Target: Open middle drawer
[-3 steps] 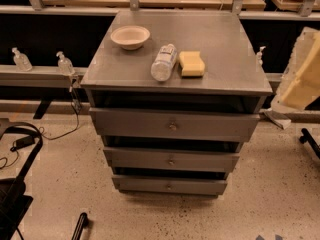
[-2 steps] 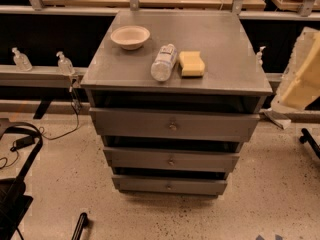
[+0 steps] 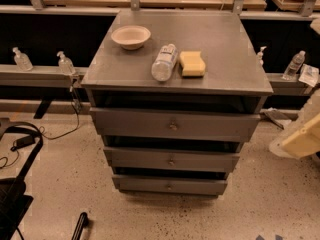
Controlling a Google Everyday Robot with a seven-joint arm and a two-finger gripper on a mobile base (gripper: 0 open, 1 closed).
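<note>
The grey cabinet has three grey drawer fronts, each with a small round knob. The middle drawer sits between the wide top front and the narrow bottom front; its knob is at the centre. All three fronts look shut. My gripper is at the far right edge, where only a cream-coloured part of the arm shows, low beside the cabinet's right side and apart from the drawers.
On the cabinet top lie a cream bowl, a clear plastic bottle on its side and a yellow sponge. Small bottles stand on the ledge behind. A black frame with cables is on the floor at left.
The cream arm part at the right edge has moved down, from beside the cabinet top to beside the drawers. The cabinet, drawers and objects have not moved.
</note>
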